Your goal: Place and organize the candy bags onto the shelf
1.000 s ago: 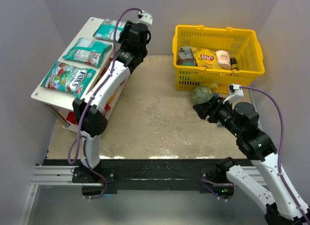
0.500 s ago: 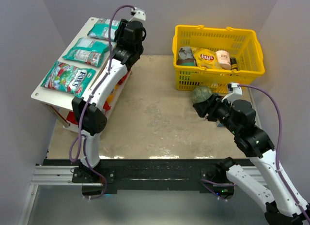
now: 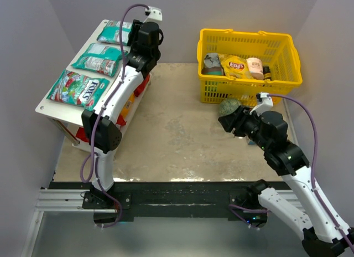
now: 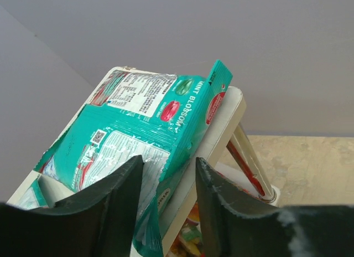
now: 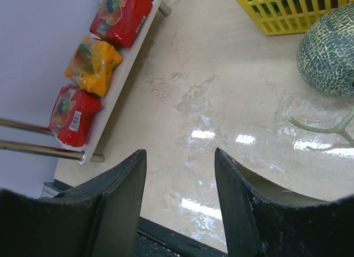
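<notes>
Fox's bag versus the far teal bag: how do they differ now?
The Fox's bag is larger, green-white with red; the far teal bag is smaller. The Fox's bag lies flat at the shelf's near end, ungripped; the far teal bag is tilted, overhanging the edge between the left claw's fingers. Both are on the top tier.

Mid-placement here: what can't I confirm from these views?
Left wrist: whether the left end effector grips the teal bag; its fingers cover the bag's near end.
Top external: lower tier of the shelf, hidden under its top tier and the left arm.
Top external: small items in the yellow basket, too small to identify.
</notes>
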Tool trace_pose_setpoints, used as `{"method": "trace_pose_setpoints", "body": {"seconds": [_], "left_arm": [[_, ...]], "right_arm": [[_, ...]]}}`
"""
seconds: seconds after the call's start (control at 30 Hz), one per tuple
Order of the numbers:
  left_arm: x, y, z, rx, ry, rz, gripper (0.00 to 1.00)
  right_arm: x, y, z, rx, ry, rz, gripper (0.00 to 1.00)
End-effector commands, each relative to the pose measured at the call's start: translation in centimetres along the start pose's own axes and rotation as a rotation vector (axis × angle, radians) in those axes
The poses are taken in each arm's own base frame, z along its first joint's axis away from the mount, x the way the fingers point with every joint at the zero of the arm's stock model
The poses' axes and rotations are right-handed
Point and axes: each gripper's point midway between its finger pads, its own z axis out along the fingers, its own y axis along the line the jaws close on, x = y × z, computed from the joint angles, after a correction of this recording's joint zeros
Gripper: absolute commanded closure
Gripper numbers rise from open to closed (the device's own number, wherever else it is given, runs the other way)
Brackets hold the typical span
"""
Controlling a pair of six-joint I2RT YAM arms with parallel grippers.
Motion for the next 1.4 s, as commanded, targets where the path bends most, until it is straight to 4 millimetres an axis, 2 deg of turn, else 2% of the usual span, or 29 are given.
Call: {"method": "trace_pose_setpoints", "body": {"seconds": [0.0,0.07,0.2,0.27,0.43,0.47,0.53,0.57,0.6,0.63,0.67,0.7,0.73,0.77,0.8,0.83,0.87,0.9,0.93,0.97,1.0,1.03,1.07,1.13,1.17,1.23,1.37], "left_arm": [[-2.9,1.0,-1.2,0.073,-0.069,-0.124,0.45],[-3.6,1.1,-2.2,0.113,-0.094,-0.137,0.37],[-5.4,1.3,-4.8,0.165,-0.158,-0.17,0.17],[-6.3,2.0,-6.0,0.172,-0.185,-0.189,0.09],[-8.9,2.6,-9.8,0.213,-0.244,-0.219,0.01],[-10.0,2.9,-11.4,0.234,-0.273,-0.238,0.01],[-10.8,2.6,-13.3,0.287,-0.299,-0.247,0.0],[-11.5,3.1,-15.2,0.325,-0.319,-0.264,0.0],[-11.7,3.1,-16.2,0.353,-0.327,-0.277,0.0],[-10.9,1.9,-17.1,0.416,-0.315,-0.295,0.01],[-11.2,3.5,-19.0,0.456,-0.33,-0.337,0.0],[-10.8,3.7,-19.9,0.493,-0.327,-0.37,0.01],[-8.4,1.7,-20.7,0.575,-0.28,-0.399,0.0],[-9.0,4.6,-22.6,0.594,-0.329,-0.489,0.0],[-8.3,4.9,-23.6,0.622,-0.329,-0.56,0.0],[-4.8,2.9,-23.9,0.671,-0.281,-0.537,0.0],[-5.3,5.9,-25.6,0.67,-0.344,-0.614,0.0],[-4.3,6.3,-26.1,0.678,-0.346,-0.637,0.01],[-1.8,5.1,-26.2,0.703,-0.313,-0.623,0.0],[-1.6,6.8,-27.4,0.71,-0.343,-0.653,0.0],[-0.8,7.1,-27.6,0.705,-0.332,-0.669,0.01],[1.0,6.7,-27.5,0.703,-0.293,-0.649,0.0],[1.4,7.8,-28.1,0.7,-0.3,-0.665,0.0],[3.4,8.0,-28.2,0.684,-0.256,-0.665,0.0],[3.6,9.0,-28.7,0.68,-0.268,-0.681,0.0],[5.1,9.4,-29.1,0.675,-0.251,-0.681,0.01],[7.2,7.9,-29.8,0.739,-0.176,-0.614,0.0]], "right_arm": [[-0.8,0.3,0.3,-0.015,-0.04,-0.015,0.44],[-0.8,0.2,0.4,-0.011,-0.041,-0.016,0.43],[-0.7,0.1,0.4,-0.01,-0.039,-0.011,0.26],[-0.7,0.2,0.4,-0.011,-0.04,-0.011,0.23],[-0.6,0.1,0.2,-0.009,-0.042,-0.014,0.18],[-0.6,0.0,0.1,-0.008,-0.043,-0.014,0.17],[-0.7,0.0,-0.1,-0.009,-0.046,-0.02,0.13],[-0.6,-0.1,-0.2,-0.009,-0.044,-0.026,0.09],[-0.7,-0.3,-0.4,-0.003,-0.056,-0.032,0.08],[-0.8,-0.5,-0.4,0.005,-0.065,-0.044,0.06],[-0.4,-1.2,-0.3,0.028,-0.063,-0.049,0.02],[-0.7,-1.8,-0.6,0.058,-0.087,-0.055,0.01],[-0.8,-2.4,-0.7,0.08,-0.096,-0.064,0.01],[-0.4,-3.0,-0.7,0.104,-0.091,-0.069,0.01],[-0.6,-3.4,-1.0,0.12,-0.103,-0.071,0.01],[-0.7,-3.9,-1.1,0.148,-0.115,-0.075,0.01],[-0.5,-4.3,-1.2,0.164,-0.111,-0.078,0.01],[-0.5,-4.5,-1.3,0.177,-0.11,-0.082,0.01],[-0.7,-4.7,-1.4,0.188,-0.116,-0.084,0.01],[-0.4,-5.0,-1.5,0.2,-0.106,-0.085,0.01],[-0.3,-5.1,-1.5,0.204,-0.103,-0.088,0.01],[-0.1,-5.3,-1.5,0.208,-0.098,-0.09,0.01],[0.1,-5.4,-1.4,0.21,-0.092,-0.091,0.01],[0.3,-5.6,-1.5,0.214,-0.089,-0.088,0.01],[0.3,-5.6,-1.5,0.214,-0.089,-0.088,0.01],[0.3,-5.6,-1.6,0.211,-0.091,-0.087,0.01],[0.1,-5.8,-2.0,0.227,-0.096,-0.091,0.01]]}}
